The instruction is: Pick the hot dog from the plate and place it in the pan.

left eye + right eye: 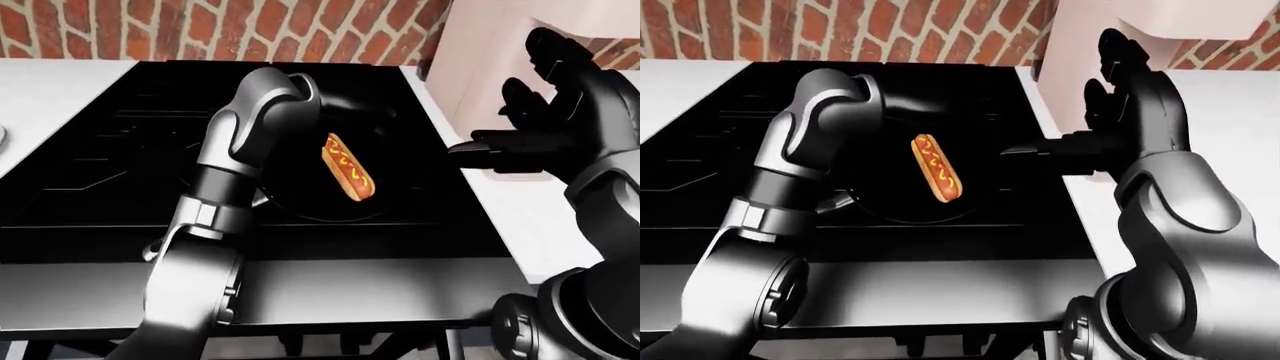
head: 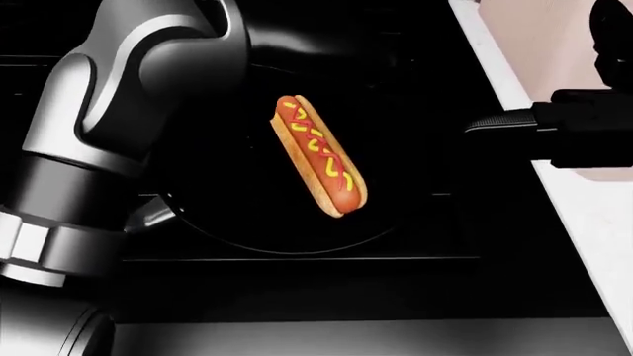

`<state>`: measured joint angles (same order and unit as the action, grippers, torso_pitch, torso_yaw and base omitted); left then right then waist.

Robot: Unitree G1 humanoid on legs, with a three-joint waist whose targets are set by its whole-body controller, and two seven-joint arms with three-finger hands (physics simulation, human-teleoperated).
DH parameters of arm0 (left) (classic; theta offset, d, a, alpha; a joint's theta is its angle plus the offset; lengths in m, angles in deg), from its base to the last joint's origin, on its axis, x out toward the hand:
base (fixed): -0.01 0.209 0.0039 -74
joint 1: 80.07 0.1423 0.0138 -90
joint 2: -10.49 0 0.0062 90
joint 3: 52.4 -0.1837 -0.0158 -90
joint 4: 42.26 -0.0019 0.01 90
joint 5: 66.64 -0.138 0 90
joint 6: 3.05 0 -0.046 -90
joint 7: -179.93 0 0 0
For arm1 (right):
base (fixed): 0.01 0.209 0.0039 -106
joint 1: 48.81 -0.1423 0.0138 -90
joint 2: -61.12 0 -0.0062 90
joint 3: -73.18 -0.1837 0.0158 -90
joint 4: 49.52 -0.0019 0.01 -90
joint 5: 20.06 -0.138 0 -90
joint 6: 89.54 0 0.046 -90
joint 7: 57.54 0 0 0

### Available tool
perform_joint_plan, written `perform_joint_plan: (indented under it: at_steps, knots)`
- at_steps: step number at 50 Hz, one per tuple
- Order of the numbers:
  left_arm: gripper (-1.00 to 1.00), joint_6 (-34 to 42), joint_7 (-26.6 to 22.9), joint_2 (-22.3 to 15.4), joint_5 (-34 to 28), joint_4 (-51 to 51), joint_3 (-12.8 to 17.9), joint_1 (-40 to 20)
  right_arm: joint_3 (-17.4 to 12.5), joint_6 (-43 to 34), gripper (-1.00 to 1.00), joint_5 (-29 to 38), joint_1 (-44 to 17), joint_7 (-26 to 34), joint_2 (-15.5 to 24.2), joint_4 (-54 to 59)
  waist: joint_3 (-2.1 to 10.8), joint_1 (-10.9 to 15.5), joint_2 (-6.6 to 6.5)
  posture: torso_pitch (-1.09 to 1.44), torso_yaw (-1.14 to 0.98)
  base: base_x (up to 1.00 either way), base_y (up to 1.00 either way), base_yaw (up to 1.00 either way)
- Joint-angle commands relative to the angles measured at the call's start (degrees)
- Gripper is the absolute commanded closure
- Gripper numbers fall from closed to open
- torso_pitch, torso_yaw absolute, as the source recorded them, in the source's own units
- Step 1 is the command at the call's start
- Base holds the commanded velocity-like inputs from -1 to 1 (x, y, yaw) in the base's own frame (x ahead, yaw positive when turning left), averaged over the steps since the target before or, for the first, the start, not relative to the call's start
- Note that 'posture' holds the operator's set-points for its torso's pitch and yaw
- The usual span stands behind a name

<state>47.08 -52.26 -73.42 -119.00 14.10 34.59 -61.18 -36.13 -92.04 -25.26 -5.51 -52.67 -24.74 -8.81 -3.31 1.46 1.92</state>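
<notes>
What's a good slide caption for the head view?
Hot dog lies in the black pan, beside the left arm.

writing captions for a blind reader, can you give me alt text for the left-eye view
A hot dog with mustard lies in a black pan on a black stove, free of both hands. The robot's left arm bends over the pan's left side, its hand hidden. The right hand hangs open at the right over a white counter; a brick wall runs along the top.

A kitchen was shown by a black stove [image 1: 120, 150] set between white counters [image 1: 50, 90], a pan [image 1: 300, 202] and a brick wall [image 1: 200, 30].
</notes>
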Motion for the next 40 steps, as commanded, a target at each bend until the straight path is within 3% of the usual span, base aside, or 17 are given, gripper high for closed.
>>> perform_joint_plan:
  at_steps: [1, 14, 18, 26, 31, 40]
  knots:
    - [-1.00, 0.80, 1.02, -0.74, 1.21, 1.50, 1.29, -2.83, -0.03, 1.11, -1.00, 0.18, -2.25, 0.01, 1.10, -0.18, 1.66, 0.04, 0.24, 0.00, 0.00, 0.00, 0.00, 0.00]
    - [-1.00, 13.88, -9.36, -3.86, 6.28, 8.42, 3.51, -5.52, 2.81, 1.16, -1.00, 0.26, -8.56, 0.32, 3.03, 5.51, 1.32, -0.05, -0.07, 0.00, 0.00, 0.00, 0.00, 0.00]
    - [-1.00, 20.86, -12.82, -5.86, 7.26, 13.01, 4.77, -5.04, 4.29, 2.60, -1.00, 0.19, -11.22, 0.20, 3.26, 9.00, 1.15, -0.11, -0.27, 0.00, 0.00, 0.00, 0.00, 0.00]
    - [-1.00, 41.72, -21.99, -10.49, 6.97, 30.43, 7.46, -1.52, 6.54, 4.48, -1.00, -0.38, -18.11, 0.18, 4.23, 16.02, 0.74, -0.43, -0.87, 0.00, 0.00, 0.00, 0.00, 0.00]
    - [-1.00, 51.98, -20.59, -10.33, 5.89, 40.80, 8.36, 4.36, 7.03, 4.68, -1.00, -0.87, -20.22, 0.90, 5.27, 17.90, 0.49, -0.38, -1.02, 0.00, 0.00, 0.00, 0.00, 0.00]
    - [-1.00, 73.95, -20.78, -10.29, 3.33, 48.47, 8.84, 3.20, 8.48, 4.03, -1.00, -0.37, -23.96, 1.65, 6.92, 20.24, 0.24, -0.38, -0.88, 0.00, 0.00, 0.00, 0.00, 0.00]
